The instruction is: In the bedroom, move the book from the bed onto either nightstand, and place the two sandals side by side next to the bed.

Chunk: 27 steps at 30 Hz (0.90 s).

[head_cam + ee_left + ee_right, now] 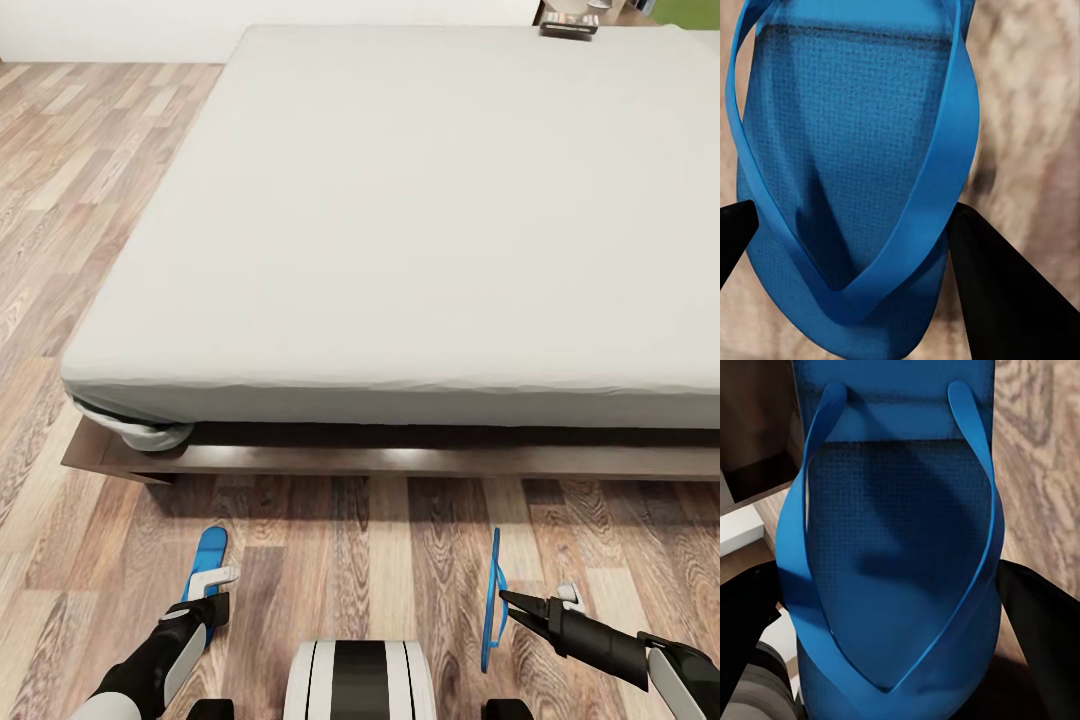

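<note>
Holding one sandal each, the arms risked setting the pair apart or unaligned. At seven o'clock the left gripper (207, 588) was closed on the left sandal (208, 560), which lay flat. At five o'clock the right gripper (508, 604) pinched the right sandal (492, 600) on edge; it could slip and fall crooked beside the bed (400, 220). Both were bright blue with thin straps.

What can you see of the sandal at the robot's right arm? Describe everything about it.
The right sandal is a bright blue flip-flop with a thin textured sole and a smooth V-shaped strap. In the head view it stands on edge, above the wood floor in front of the bed. It sits between the fingers of the right end effector.
</note>
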Available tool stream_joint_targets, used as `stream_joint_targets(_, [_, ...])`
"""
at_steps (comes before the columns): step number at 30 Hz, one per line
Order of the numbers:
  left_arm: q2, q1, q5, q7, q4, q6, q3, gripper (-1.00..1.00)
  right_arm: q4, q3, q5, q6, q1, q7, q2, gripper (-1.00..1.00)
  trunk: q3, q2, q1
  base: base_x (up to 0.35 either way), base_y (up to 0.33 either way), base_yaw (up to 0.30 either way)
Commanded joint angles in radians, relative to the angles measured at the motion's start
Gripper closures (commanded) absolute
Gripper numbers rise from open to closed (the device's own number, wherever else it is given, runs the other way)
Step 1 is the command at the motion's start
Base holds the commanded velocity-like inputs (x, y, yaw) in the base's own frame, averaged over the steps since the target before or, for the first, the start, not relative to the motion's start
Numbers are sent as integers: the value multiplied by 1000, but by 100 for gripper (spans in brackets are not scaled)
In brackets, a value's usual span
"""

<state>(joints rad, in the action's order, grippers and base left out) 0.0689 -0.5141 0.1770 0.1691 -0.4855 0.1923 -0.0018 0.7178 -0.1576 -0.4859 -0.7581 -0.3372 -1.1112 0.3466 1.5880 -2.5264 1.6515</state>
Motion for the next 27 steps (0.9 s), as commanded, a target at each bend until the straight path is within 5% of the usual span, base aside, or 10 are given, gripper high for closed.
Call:
stream_joint_targets(1, [0,0,9,4,-2,6,-1,100,0,0,-3,-6,0,-1,0,100,1,0,0,0,0,0])
stream_joint_targets(27, [3,45,16,1,-4,-10,2,100,-61,-11,-5,141,1,-1,-1,100,1,0,0,0,0,0])
